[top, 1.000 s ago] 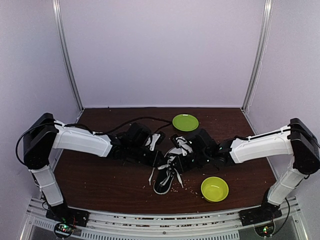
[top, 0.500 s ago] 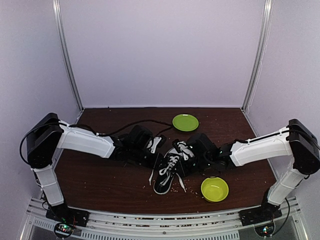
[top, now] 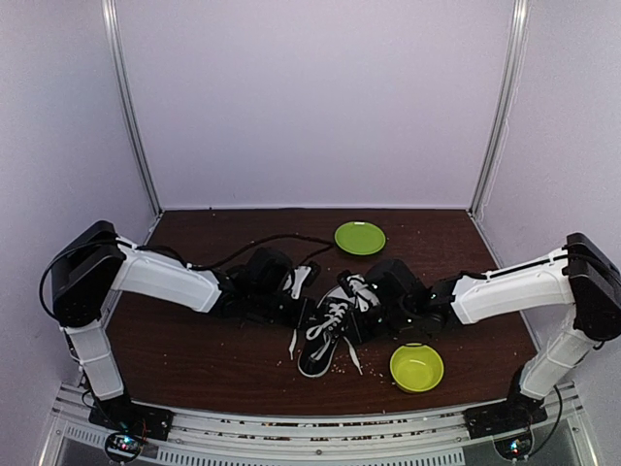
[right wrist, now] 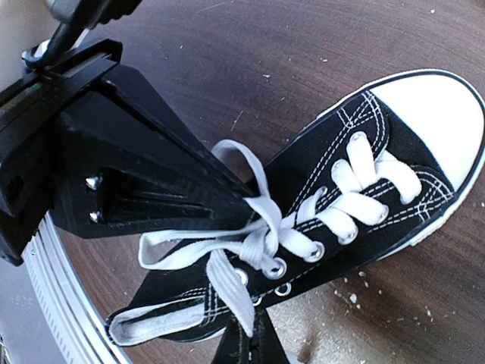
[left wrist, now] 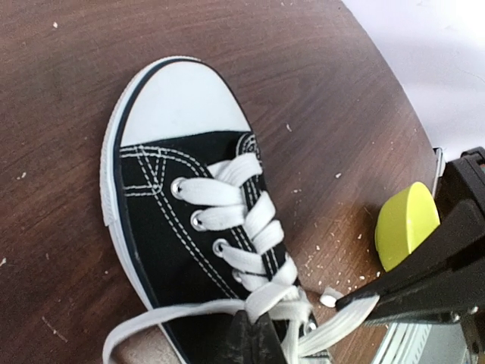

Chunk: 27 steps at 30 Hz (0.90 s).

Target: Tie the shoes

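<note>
Between the left fingers [left wrist: 242,343], pressed together at 6 o'clock of the left wrist view, a strand of the white laces [left wrist: 227,220], pinched just above the top eyelets. Between the right fingers [right wrist: 254,345], likewise pressed together, another strand, pinched near its end. Both pairs close together over the tongue, left reaching in from 9 o'clock, right from 3 o'clock in the top view. Under them the sneaker [top: 323,340]: black canvas, upright on its sole, white toe cap toward 7 o'clock, heel toward 1 o'clock, lower rows laced, loose ends trailing off both sides onto the counter [top: 184,354]. Near the sneaker at 4 o'clock, a yellow-green bowl [top: 416,367]. Farther off at 12 o'clock, a green plate [top: 360,238]. Pale crumbs [right wrist: 352,297] beside the sole.
</note>
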Available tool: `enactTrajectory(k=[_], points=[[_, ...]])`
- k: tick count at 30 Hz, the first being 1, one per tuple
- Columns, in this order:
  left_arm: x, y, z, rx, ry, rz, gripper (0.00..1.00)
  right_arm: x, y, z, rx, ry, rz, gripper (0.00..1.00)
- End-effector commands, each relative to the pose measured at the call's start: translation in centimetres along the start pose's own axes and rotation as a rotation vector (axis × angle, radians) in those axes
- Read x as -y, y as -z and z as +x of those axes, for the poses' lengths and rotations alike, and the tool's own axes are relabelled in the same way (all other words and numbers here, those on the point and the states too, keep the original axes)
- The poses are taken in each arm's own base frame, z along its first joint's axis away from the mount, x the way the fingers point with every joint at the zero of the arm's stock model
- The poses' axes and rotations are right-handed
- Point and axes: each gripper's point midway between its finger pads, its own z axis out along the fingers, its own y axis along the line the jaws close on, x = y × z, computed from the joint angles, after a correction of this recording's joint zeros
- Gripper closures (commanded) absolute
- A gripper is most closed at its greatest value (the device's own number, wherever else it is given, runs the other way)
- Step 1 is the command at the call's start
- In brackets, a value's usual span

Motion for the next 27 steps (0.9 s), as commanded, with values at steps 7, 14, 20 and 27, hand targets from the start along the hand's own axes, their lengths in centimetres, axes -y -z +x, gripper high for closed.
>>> enactTrajectory(k=[7,14,20,27], points=[[2.0,1.9,-2.6,0.137,-0.106,0.067,1.00,-0.1,1.5,-1.1,0.038,-0.061,0.040,1.00],[2.1,1.9,-2.5,0.134,-0.126,0.068,1.00,-1.0,0.5,-2.3,0.027,-0.037,0.031,1.00],[2.0,2.2,-2.6,0.145,-0.128,0.051,1.00,-0.9,-1.1,-1.9,-0.022,-0.028,0.043,1.00],[2.1,2.8,-2.7,0.173,-0.141,0.053,1.00,-0.6,-2.5,-1.0,-0.058,-0.049,0.038,1.00]])
